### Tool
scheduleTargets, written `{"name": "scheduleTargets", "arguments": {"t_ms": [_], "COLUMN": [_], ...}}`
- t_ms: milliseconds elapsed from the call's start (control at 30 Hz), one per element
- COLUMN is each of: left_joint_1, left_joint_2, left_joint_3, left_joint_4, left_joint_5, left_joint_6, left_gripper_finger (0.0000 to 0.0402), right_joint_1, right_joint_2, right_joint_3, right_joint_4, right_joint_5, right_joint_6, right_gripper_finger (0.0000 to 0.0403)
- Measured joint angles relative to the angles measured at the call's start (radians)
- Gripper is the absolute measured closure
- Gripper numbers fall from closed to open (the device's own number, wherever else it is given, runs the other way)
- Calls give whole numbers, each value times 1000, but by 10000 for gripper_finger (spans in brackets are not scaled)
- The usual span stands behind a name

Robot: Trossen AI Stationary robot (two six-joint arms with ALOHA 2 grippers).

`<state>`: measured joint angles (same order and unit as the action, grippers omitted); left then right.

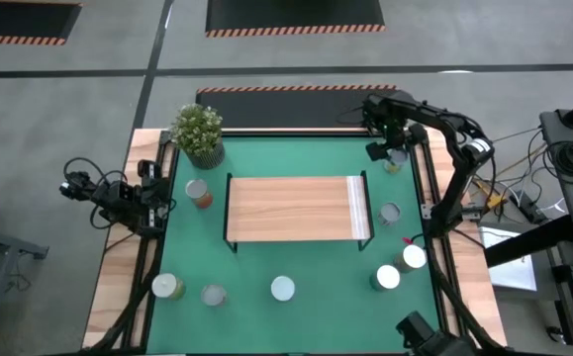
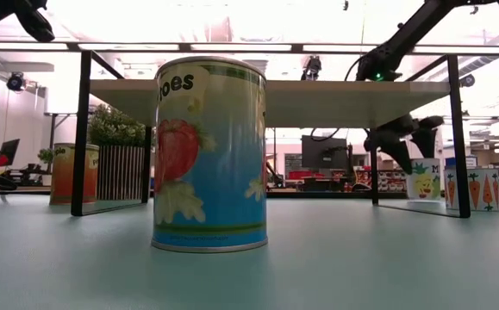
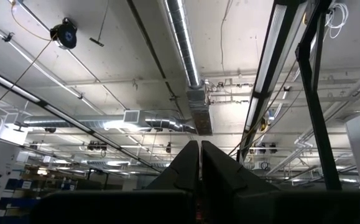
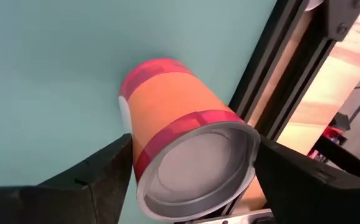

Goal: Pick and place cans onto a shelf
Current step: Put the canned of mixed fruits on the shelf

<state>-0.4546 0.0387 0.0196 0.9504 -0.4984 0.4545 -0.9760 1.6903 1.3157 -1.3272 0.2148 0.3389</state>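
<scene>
Green mat (image 1: 296, 262): spread under everything.
Shelf (image 1: 291, 208): stood mid-mat, bare.
Left gripper (image 3: 199, 163): fingers pressed together, parked at the left edge.
Right gripper (image 1: 393, 158): fingers apart, flanking the orange can (image 4: 180, 140) at the far right corner.
Other cans: scattered about the shelf.

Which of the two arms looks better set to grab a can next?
The right. Its right gripper already straddles the orange can at the mat's far right corner, fingers open on both sides. The left gripper is shut, parked off the mat's left edge, pointing at the ceiling.
</scene>
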Motion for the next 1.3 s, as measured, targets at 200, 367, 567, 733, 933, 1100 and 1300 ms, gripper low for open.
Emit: {"name": "scheduleTargets", "arguments": {"t_ms": [200,367,567,733,933,1100,1300], "left_joint_1": [0,0,0,0,0,0,0], "left_joint_2": [0,0,0,0,0,0,0], "left_joint_3": [0,0,0,0,0,0,0], "left_joint_4": [0,0,0,0,0,0,0], "left_joint_5": [0,0,0,-14,-16,-17,-17], "left_joint_6": [0,0,6,8,8,8,8], "left_gripper_finger": [402,402,402,402,402,402,402], "right_joint_1": [0,6,82,213,435,655,865], "right_joint_2": [-79,-176,-293,-362,-394,-360,-258], "right_joint_3": [56,151,293,394,453,466,465], "right_joint_4": [-3,-4,-2,-1,81,154,119], "right_joint_5": [22,20,-26,-69,-252,-298,-294], "right_joint_6": [-3,-4,14,45,82,96,-55], "right_gripper_finger": [112,112,111,111,111,111,111]}}
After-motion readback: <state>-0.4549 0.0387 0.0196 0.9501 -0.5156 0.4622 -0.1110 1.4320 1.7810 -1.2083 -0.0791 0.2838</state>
